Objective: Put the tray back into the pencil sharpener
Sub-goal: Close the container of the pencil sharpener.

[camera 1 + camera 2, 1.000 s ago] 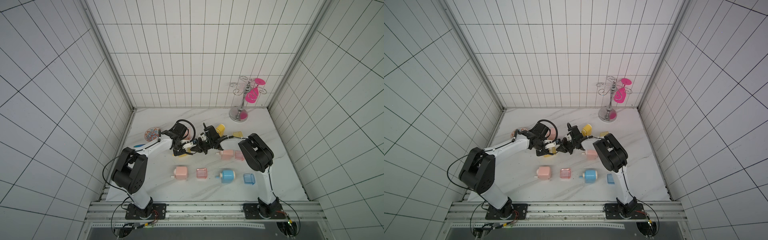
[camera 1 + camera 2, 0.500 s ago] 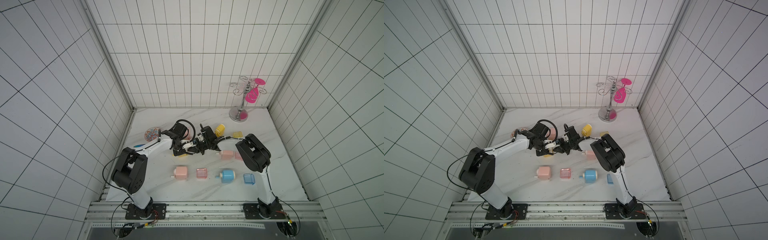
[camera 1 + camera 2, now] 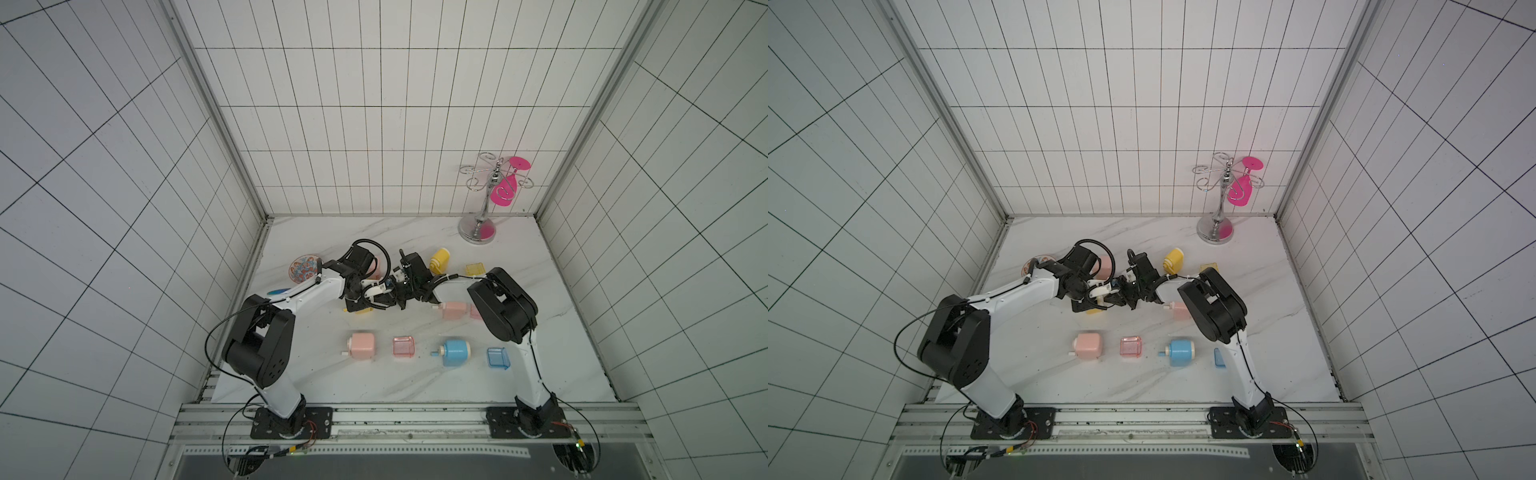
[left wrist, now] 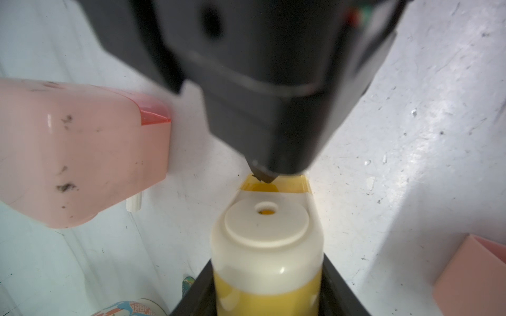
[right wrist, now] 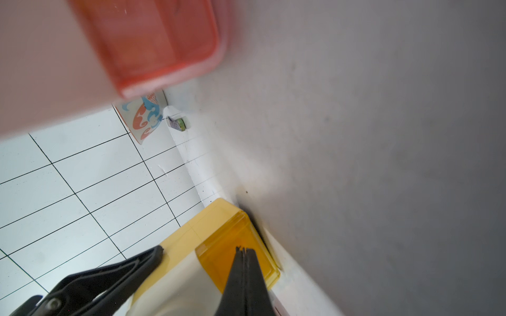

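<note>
My left gripper (image 4: pixel 267 296) is shut on a yellow pencil sharpener (image 4: pixel 267 246) with a cream front, gripping it by both sides. A clear yellow tray (image 4: pixel 291 186) sits in the sharpener's far end. My right gripper (image 5: pixel 244 250) is shut with nothing in it, and its tips press against the tray (image 5: pixel 219 257). The sharpener body (image 5: pixel 186 235) lies beside that tray in the right wrist view. In both top views the two grippers meet mid-table, left (image 3: pixel 365 305) and right (image 3: pixel 400 305), and only a corner of the sharpener (image 3: pixel 361 313) shows.
Near the front stand a pink sharpener (image 3: pixel 362 344), pink tray (image 3: pixel 404 345), blue sharpener (image 3: pixel 456 352) and blue tray (image 3: pixel 497 357). Another pink sharpener (image 3: pixel 455 309), a second yellow sharpener (image 3: pixel 439 259), a yellow tray (image 3: pixel 475 269), a patterned dish (image 3: pixel 303 268) and a glass rack (image 3: pixel 478 228) lie further back.
My right gripper has moved left, onto the tray end of the sharpener in my left gripper. The left arm has barely moved.
</note>
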You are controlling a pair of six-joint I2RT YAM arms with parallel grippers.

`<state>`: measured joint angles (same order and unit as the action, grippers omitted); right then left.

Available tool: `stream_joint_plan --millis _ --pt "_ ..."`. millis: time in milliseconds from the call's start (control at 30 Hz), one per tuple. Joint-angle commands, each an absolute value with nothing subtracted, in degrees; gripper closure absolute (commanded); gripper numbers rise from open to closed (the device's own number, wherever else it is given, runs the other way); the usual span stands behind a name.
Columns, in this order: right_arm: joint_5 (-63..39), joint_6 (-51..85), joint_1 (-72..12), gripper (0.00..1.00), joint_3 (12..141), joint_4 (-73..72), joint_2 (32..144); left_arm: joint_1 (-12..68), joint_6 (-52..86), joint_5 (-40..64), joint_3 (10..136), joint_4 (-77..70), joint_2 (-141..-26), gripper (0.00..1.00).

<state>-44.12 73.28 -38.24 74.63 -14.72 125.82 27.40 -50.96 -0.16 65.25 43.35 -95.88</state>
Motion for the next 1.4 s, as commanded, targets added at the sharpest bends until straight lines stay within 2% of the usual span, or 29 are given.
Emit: stream_joint_plan --millis 0,300,667,1200,1367 --pt "-43.0 70.8 -38.1 0.99 73.5 -10.3 122.7 27.8 -52.0 0.3 65.8 41.8 -97.0 0.65" --pt "-34.1 60.3 -33.8 0.94 76.7 9.0 114.4 27.8 -52.5 0.7 65.5 41.8 -96.2 0.65" --pt "-34.9 59.8 -32.8 0.94 76.7 10.2 114.4 28.0 -55.1 2.2 65.7 42.3 -96.4 0.62" --pt "-35.0 59.8 -32.2 0.94 75.5 9.8 114.1 28.4 -57.6 -0.1 66.1 41.1 -97.4 0.04" --pt "-35.1 59.9 -32.2 0.94 75.3 9.6 114.2 28.4 -57.4 -0.5 65.9 40.0 -96.2 0.03"
